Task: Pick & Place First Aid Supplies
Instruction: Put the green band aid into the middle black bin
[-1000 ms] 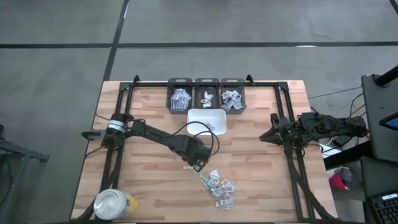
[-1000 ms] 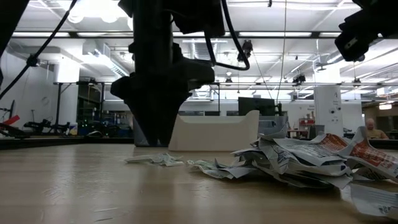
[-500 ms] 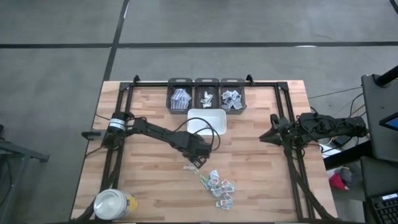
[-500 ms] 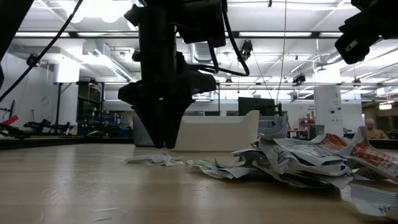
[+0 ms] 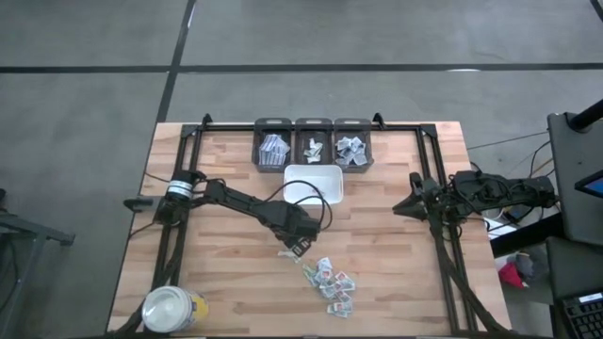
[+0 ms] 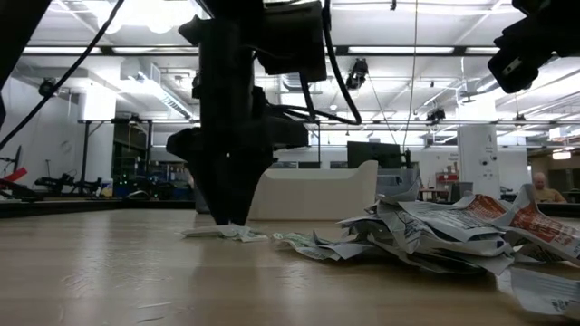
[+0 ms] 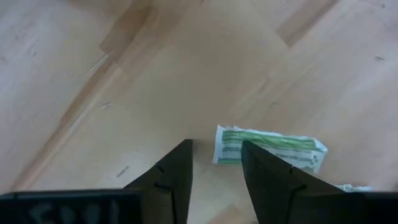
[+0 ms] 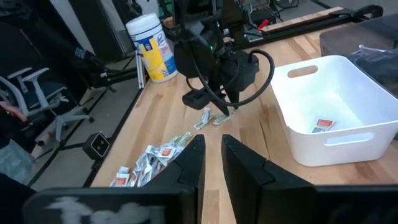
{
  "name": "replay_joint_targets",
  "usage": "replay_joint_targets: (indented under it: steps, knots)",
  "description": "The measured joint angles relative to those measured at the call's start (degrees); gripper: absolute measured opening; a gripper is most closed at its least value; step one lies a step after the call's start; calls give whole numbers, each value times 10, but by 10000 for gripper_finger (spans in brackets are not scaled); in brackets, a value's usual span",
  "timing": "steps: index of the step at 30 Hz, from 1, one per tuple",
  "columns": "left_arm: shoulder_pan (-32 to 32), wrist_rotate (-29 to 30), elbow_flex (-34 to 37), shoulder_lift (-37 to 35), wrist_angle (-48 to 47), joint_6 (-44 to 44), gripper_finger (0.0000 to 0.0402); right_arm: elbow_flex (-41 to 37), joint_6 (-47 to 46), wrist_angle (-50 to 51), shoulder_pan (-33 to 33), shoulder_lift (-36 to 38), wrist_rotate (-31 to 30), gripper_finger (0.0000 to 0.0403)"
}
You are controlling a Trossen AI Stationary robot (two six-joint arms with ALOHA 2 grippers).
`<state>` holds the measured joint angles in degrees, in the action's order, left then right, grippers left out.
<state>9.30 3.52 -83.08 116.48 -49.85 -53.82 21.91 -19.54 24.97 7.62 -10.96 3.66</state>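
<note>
Fingers of my left gripper (image 5: 296,250) stand apart, low over the wooden table (image 5: 396,282), beside a green-striped packet (image 7: 268,148) that lies flat, not held. The pile of packets (image 5: 330,282) lies near it, toward the front edge. 1 red packet (image 8: 321,125) lies in the white tray (image 5: 325,175). My right gripper (image 8: 210,163) waits at the right side, fingers nearly together, holding nothing.

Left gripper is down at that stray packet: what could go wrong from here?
The left gripper is open at the table, and the green-striped packet lies partly behind one finger, so closing may miss it or pinch only an edge. A flat packet could also slide instead of lifting.
</note>
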Motion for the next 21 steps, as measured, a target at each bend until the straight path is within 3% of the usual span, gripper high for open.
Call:
replay_joint_targets:
  steps: [6, 14, 21]
  knots:
    - [0, 0, 0, 14, 2, -12, 112, 0, 0, 1, 0, 0, 0, 52]
    - [-1, -1, 1, 13, -1, -23, 9, 0, 0, 1, 0, 0, -1, 52]
    - [-1, -2, -8, 6, -33, -18, 1, 0, 0, 1, 0, 0, -1, 52]
